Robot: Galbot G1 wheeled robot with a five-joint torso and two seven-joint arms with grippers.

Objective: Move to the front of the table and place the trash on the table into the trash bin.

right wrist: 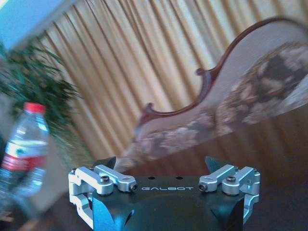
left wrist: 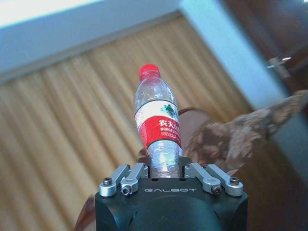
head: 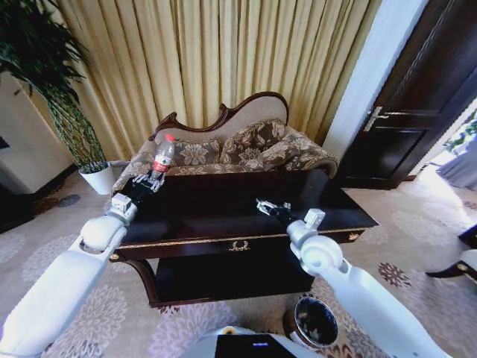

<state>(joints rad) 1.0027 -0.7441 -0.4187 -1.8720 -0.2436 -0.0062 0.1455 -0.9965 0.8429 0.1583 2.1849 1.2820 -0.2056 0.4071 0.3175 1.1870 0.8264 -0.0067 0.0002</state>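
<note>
The left gripper (head: 154,179), jaws clamped on a clear plastic bottle with red label and cap (head: 164,152), holds it upright above the glossy dark wooden table (head: 223,205); the right gripper (head: 263,205) hovers mid-table, jaws apart. The round dark trash bin (head: 316,322) stands on the carpet.

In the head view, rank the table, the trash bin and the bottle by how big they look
1. The table, by far the largest.
2. The trash bin, though it sits nearer the camera, which inflates it.
3. The bottle, held by the left gripper, looks smallest.
</note>
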